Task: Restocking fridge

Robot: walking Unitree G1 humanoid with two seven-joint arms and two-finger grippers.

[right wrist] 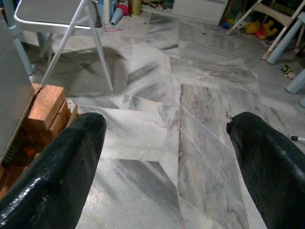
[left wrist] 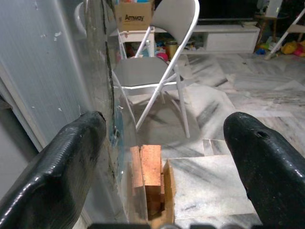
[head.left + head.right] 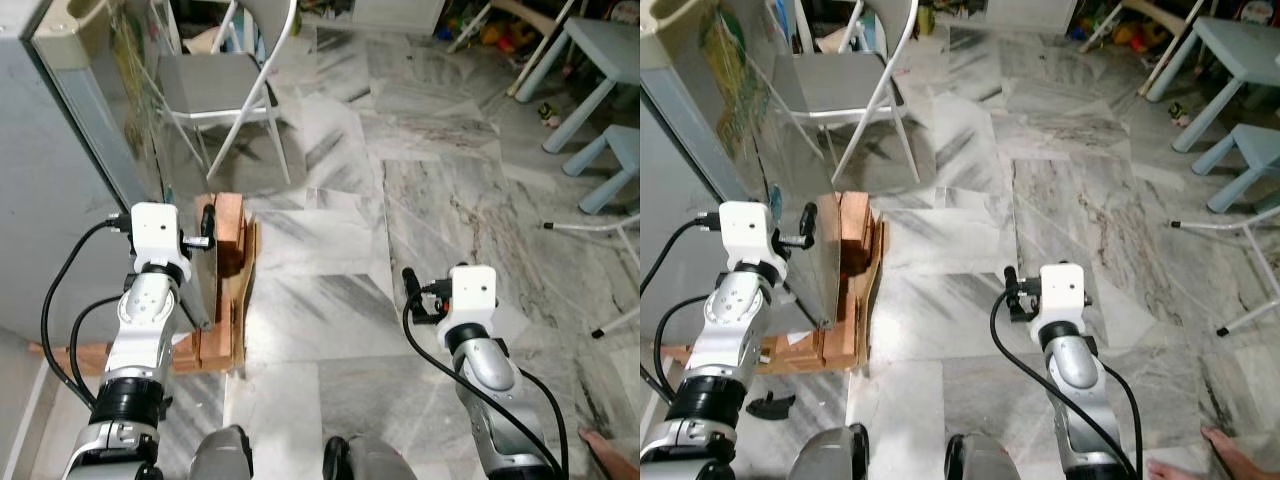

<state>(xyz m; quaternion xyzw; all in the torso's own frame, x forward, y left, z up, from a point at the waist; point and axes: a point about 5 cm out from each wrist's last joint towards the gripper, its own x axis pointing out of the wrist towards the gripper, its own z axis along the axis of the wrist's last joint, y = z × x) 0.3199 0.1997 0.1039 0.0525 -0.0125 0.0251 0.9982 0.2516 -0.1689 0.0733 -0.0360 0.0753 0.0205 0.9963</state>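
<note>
A silver-grey fridge (image 3: 60,200) stands at my left, its door (image 3: 120,140) seen edge-on and carrying faded stickers. My left gripper (image 3: 203,232) is raised against the door's free edge, low down. In the left wrist view its two black fingers (image 2: 71,162) stand wide apart, and the door edge (image 2: 108,119) runs between them, close to one finger. My right gripper (image 3: 418,290) hovers open over the marble floor, and the right wrist view has only floor between its fingers (image 1: 267,157). Neither gripper holds anything.
Reddish wooden blocks (image 3: 228,235) on a low wooden frame prop up the fridge's base. A grey folding chair (image 3: 225,85) stands just beyond the door. A blue child's table (image 3: 600,50) and stool (image 3: 615,160) are at the far right. A person's bare foot (image 3: 610,455) is at the lower right.
</note>
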